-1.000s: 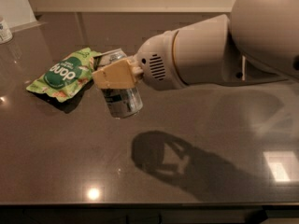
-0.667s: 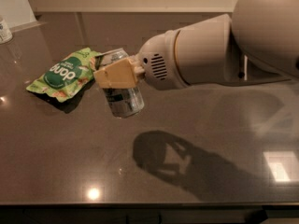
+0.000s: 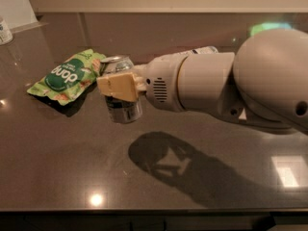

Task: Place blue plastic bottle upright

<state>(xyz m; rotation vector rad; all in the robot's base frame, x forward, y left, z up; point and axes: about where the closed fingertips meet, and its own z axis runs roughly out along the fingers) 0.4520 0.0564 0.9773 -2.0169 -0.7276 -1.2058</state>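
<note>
My gripper (image 3: 118, 86) is at the centre left, low over the dark table (image 3: 72, 177), holding a silver-green metal can (image 3: 122, 110) nearly upright. Its fingers are closed on the can. Behind my arm, a pale object with a dark blue patch lies on its side; only its top edge shows. It looks like the blue plastic bottle (image 3: 202, 50), and the arm hides most of it.
A green snack bag (image 3: 65, 76) lies flat left of the can. A small pale container (image 3: 4, 31) stands at the far left edge. The wall runs along the back of the table. My arm's shadow (image 3: 168, 160) falls on the table in front.
My arm and gripper have dropped slightly in the view, and the pale lying object behind the arm now shows. The can has moved with the gripper and is more upright; the bag has not moved.
</note>
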